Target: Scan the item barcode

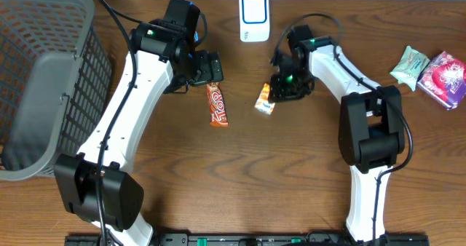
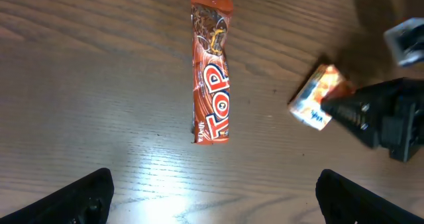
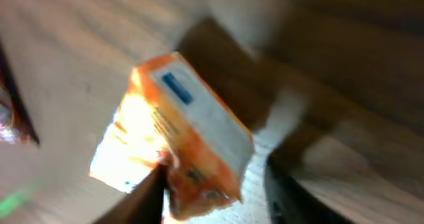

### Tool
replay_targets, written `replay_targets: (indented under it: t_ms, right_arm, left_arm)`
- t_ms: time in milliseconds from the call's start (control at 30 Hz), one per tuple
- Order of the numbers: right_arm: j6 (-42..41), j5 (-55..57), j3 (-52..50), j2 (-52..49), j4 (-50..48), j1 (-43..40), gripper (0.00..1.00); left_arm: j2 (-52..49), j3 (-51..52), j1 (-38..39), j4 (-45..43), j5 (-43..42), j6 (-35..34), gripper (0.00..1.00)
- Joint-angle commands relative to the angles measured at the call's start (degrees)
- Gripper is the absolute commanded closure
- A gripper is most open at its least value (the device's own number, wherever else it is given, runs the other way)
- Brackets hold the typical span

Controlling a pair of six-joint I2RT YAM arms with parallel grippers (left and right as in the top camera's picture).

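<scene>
Reading the overhead view first: the orange packet [image 1: 264, 99] sits on the wooden table [image 1: 306, 166] just right of centre. It is on the near side of the white, blue-rimmed scanner [image 1: 254, 17] and well apart from it.

Its long axis runs roughly far-to-near with a slight tilt. The orange end points toward the far edge and the pale end toward the near edge. In the left wrist view the same axis reads as a diagonal, orange end upper right, white-and-blue end lower left.

The right gripper [image 1: 275, 92] meets the packet at its orange end. In the blurred right wrist view, dark fingers [image 3: 142, 197] stand apart on either side of one end of the packet. Whether they pinch it, I cannot tell; nor whether the packet lies flat or is tipped up.

The left gripper [image 2: 215, 201] is spread wide and holds nothing. It hangs over the far end of a red candy bar [image 1: 217, 105], whose long axis also runs far-to-near, just left of the packet.

Also present: a grey basket [image 1: 73, 13] at far left, and a teal pouch [image 1: 409, 64] and a pink pouch [image 1: 444, 78] at far right.
</scene>
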State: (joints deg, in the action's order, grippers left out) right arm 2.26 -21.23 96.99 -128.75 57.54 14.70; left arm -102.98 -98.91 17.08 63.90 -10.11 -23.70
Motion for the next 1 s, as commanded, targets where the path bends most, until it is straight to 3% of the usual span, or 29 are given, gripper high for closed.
replay_targets:
  t_ms: [0,33,167,467,667,833,967]
  right_arm:
    - [4.52,4.63,-1.36,1.22,0.07,0.26,0.42]
    - [2.38,4.61,-1.38,1.22,-0.15,0.15,0.38]
    - [-6.86,3.04,-1.38,1.22,-0.72,0.13,0.37]
    - [-17.27,-7.04,-1.36,1.31,0.94,-0.55,0.55]
    - [-18.12,-18.05,-1.36,1.36,2.23,-3.5,0.44]
    - [-18.82,-14.62,-1.38,1.36,2.21,-4.22,0.35]
    - [-24.41,-9.49,-1.64,1.36,1.77,-4.04,0.36]
  left_arm:
    - [-0.44,0.39,-0.09,0.13,0.74,0.96,0.02]
    - [-0.44,0.39,-0.09,0.13,0.74,0.96,0.02]
    - [-0.44,0.39,-0.09,0.13,0.74,0.96,0.02]
    - [-0.44,0.39,-0.09,0.13,0.74,0.96,0.02]
    - [-0.44,0.39,-0.09,0.13,0.74,0.96,0.02]
    - [-0.44,0.39,-0.09,0.13,0.74,0.96,0.02]
    - [-0.44,0.39,-0.09,0.13,0.74,0.96,0.02]
